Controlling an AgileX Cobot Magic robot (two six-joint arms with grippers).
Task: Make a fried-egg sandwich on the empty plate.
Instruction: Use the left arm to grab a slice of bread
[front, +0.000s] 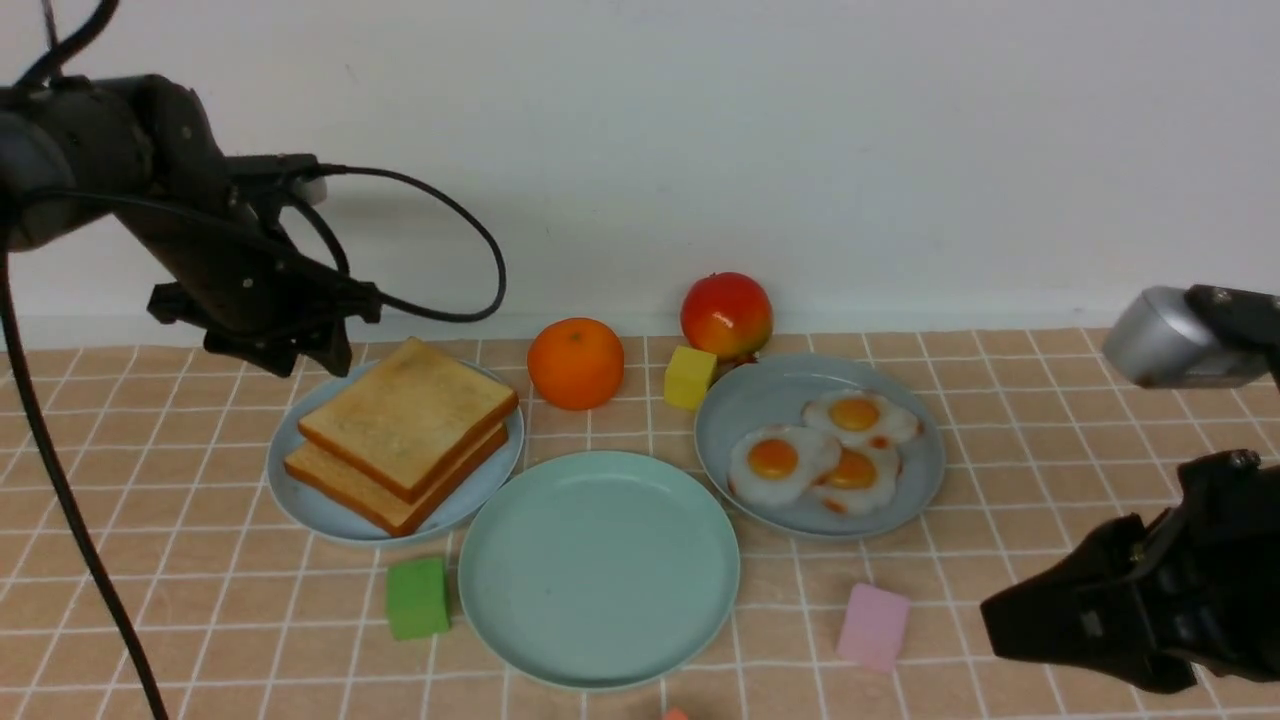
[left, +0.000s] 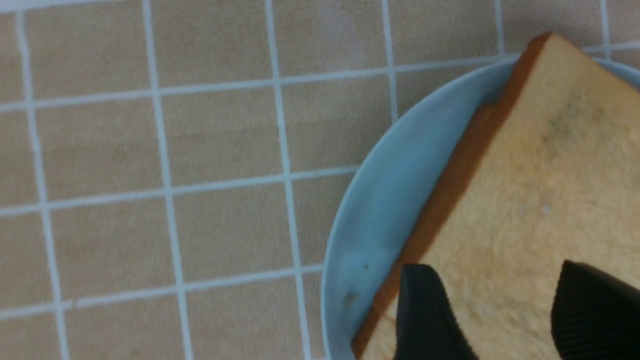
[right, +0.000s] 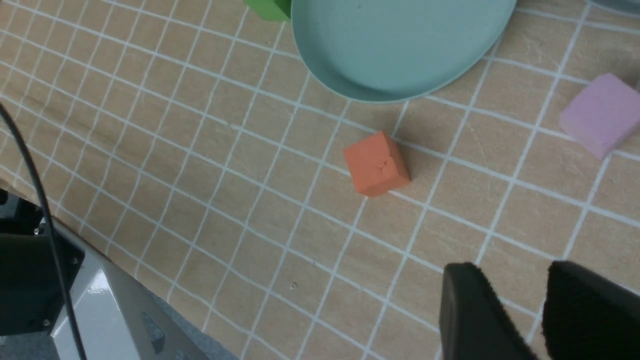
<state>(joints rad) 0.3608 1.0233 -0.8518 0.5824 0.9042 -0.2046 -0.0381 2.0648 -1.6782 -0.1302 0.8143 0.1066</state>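
Two toasted bread slices lie stacked on a pale blue plate. My left gripper hovers over the stack's back left corner. In the left wrist view it is open, with the top slice under both fingers and nothing between them. The mint-green empty plate sits bare at front centre, and its edge also shows in the right wrist view. Three fried eggs overlap on a grey-blue plate. My right gripper is raised at the front right, open over bare tablecloth.
An orange, a red apple and a yellow cube stand behind the plates. A green cube touches the mint plate's left side. A pink block and an orange cube lie near the front.
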